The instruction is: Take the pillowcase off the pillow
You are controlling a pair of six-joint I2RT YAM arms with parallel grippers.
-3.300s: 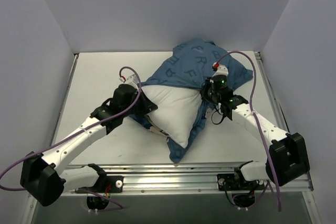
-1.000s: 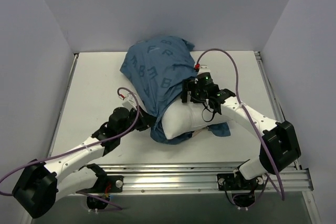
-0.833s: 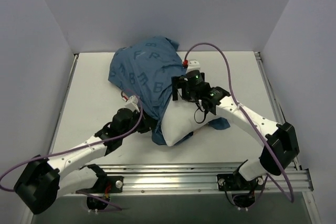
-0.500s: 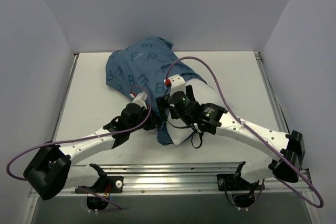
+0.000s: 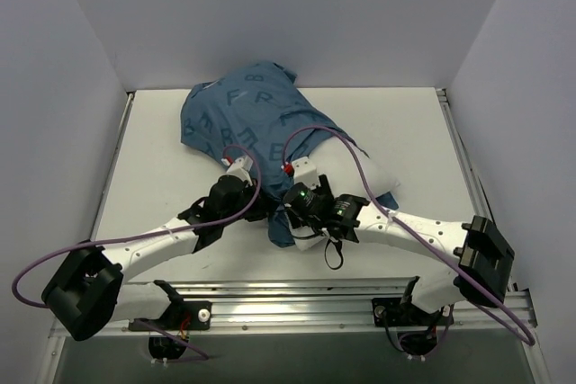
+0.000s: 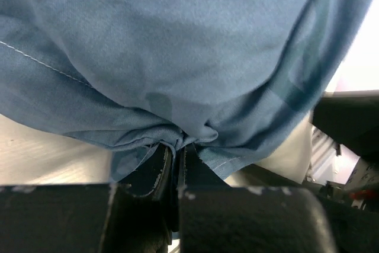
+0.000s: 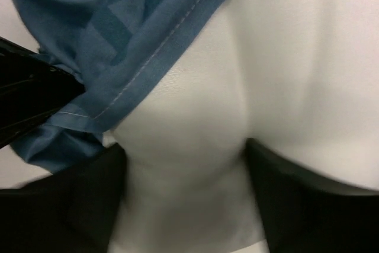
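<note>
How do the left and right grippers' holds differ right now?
The left gripper pinches a bunched fold of the blue pillowcase, jaws almost touching. The right gripper clamps a bulge of the white pillow, jaws wide apart. The left holds thin fabric, the right holds plump stuffing. Both grip close together at the bundle's near edge.
</note>
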